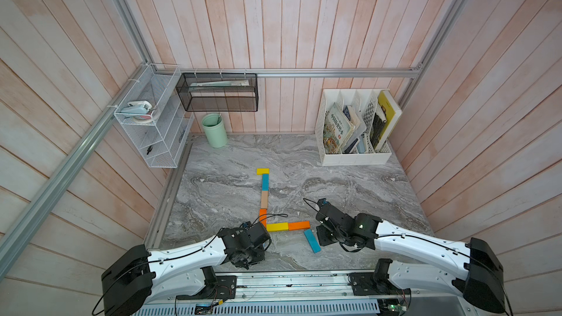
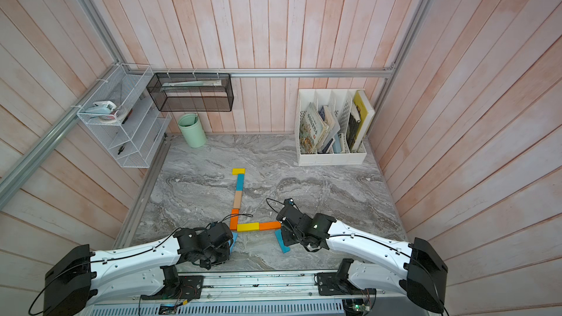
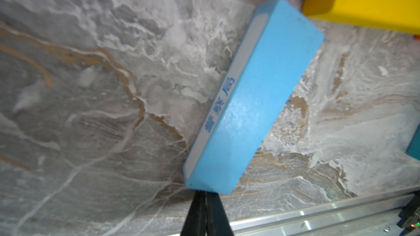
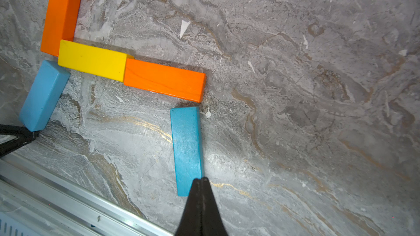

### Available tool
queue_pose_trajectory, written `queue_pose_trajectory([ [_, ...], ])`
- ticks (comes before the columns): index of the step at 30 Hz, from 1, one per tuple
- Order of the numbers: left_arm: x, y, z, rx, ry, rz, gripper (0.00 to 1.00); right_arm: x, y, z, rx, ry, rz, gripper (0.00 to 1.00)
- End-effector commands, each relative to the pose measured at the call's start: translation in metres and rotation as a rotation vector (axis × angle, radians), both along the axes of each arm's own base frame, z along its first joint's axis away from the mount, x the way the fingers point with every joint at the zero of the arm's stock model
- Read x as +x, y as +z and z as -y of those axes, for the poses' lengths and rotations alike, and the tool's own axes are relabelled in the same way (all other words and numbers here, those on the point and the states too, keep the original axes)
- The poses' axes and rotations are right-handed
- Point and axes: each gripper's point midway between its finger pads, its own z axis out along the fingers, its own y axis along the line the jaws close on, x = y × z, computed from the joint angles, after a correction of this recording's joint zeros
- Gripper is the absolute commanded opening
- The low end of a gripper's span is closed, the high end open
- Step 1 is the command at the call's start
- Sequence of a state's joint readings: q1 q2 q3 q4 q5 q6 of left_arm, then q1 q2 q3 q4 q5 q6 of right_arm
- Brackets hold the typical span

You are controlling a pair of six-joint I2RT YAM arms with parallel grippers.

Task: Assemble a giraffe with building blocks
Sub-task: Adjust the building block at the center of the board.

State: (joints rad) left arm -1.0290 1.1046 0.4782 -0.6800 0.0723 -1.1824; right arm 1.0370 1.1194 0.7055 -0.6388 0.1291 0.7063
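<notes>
Here's the flat block giraffe (image 1: 264, 199), mid-way on the grey marbled table (image 1: 349, 183), yellow head far, legs toward our base. Our left gripper (image 3: 205, 193) is pinched together and empty, tips right at the near end of the light blue rectangular leg block (image 3: 254, 101). Our right gripper (image 4: 201, 180), likewise pinched empty, sits over the near end of the teal leg block (image 4: 187, 150), whose far end lies just short of the orange body block (image 4: 164, 80).

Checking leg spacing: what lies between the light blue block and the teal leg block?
Nothing but bare marble tabletop separates the light blue block and the teal leg block; the right wrist view shows it.
</notes>
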Motion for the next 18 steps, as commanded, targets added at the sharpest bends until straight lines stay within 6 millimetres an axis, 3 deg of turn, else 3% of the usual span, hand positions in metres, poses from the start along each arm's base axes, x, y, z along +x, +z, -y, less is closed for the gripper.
queue_pose_trajectory([
  [1, 0.009, 0.009, 0.009, -0.021, -0.007, 0.039, 0.09, 0.000, -0.003, 0.000, -0.004, -0.003, -0.008, 0.00],
  [11, 0.011, 0.012, 0.009, -0.010, -0.009, 0.051, 0.09, -0.002, -0.001, -0.021, 0.077, 0.036, -0.027, 0.00],
  [18, 0.007, 0.025, -0.006, -0.020, 0.027, 0.071, 0.10, -0.020, -0.003, -0.063, 0.175, 0.137, -0.059, 0.00],
])
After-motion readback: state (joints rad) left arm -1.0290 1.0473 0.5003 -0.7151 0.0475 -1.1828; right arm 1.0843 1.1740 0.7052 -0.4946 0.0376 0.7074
